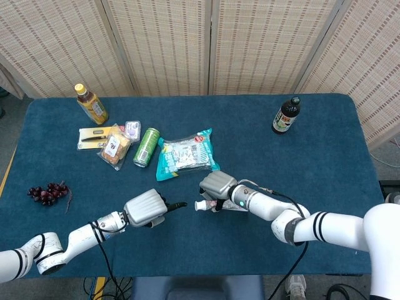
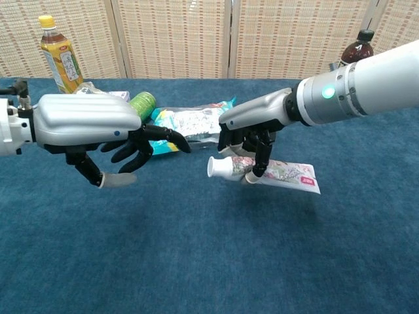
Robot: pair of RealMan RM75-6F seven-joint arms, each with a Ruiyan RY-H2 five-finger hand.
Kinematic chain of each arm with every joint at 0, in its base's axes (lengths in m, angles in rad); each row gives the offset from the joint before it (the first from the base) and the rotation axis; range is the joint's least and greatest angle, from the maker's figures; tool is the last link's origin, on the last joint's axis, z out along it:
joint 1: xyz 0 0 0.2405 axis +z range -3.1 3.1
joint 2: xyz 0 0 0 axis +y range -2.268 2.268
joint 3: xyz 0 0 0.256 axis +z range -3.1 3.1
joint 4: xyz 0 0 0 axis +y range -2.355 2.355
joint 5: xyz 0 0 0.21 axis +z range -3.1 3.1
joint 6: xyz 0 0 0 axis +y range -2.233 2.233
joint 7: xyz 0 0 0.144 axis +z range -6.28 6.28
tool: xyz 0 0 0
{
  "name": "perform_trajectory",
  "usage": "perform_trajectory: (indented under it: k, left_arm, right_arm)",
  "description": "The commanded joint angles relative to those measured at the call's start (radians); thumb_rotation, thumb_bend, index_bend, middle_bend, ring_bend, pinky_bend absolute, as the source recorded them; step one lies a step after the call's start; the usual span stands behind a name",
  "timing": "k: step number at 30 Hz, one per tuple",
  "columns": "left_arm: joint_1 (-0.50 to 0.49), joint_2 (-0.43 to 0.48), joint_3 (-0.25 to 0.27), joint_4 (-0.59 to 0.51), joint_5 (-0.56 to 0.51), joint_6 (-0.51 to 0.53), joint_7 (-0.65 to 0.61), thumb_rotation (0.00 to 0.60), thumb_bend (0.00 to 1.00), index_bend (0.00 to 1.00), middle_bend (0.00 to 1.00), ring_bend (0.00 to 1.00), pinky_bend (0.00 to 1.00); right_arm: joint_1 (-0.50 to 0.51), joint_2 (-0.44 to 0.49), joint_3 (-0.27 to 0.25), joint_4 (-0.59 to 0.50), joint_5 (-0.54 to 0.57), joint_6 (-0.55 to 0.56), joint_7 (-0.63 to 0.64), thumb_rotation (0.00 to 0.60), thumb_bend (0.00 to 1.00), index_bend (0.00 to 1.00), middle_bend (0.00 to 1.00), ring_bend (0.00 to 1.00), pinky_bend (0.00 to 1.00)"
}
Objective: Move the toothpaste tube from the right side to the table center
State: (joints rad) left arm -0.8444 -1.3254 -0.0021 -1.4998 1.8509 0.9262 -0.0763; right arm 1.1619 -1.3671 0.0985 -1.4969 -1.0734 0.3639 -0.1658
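The toothpaste tube [image 2: 278, 173] is white with a floral print, its white cap [image 1: 200, 205] pointing left. My right hand [image 2: 245, 134] grips it near the cap end and holds it just above the blue table [image 2: 209, 261], near the table's middle. In the head view the right hand [image 1: 217, 185] covers most of the tube. My left hand [image 2: 98, 134] is open, fingers spread and reaching toward the cap, a short gap left of it. The left hand [image 1: 147, 208] lies low over the front of the table.
A teal snack bag [image 1: 186, 154], a green can [image 1: 146, 147], wrapped snacks [image 1: 115, 145] and a yellow-capped bottle [image 1: 91, 104] lie at the back left. Grapes [image 1: 47, 192] sit at the left edge. A dark bottle [image 1: 285, 115] stands at the back right.
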Motion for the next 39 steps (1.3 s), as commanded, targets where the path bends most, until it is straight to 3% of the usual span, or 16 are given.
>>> perform_trajectory:
  k: [1,22,39]
  left_arm:
    - [-0.011,-0.011,0.005,0.01,0.007,0.001,0.012,0.6,0.39,0.12,0.65,0.64,0.67]
    - [-0.085,-0.076,0.024,0.053,-0.01,-0.02,0.067,0.6,0.39,0.12,0.65,0.64,0.67]
    - [-0.097,-0.075,0.049,0.071,-0.042,-0.031,0.119,0.6,0.39,0.14,0.65,0.64,0.67]
  right_arm:
    - [0.022,-0.007,-0.014,0.007,0.026,-0.008,-0.007,0.6,1.0,0.87,0.77,0.65,0.58]
    - [0.158,-0.034,-0.094,0.032,0.171,-0.014,-0.013,0.6,1.0,0.88,0.78,0.65,0.58]
    - [0.152,-0.037,-0.114,0.021,0.142,0.04,-0.002,0.6,1.0,0.97,0.84,0.7,0.58]
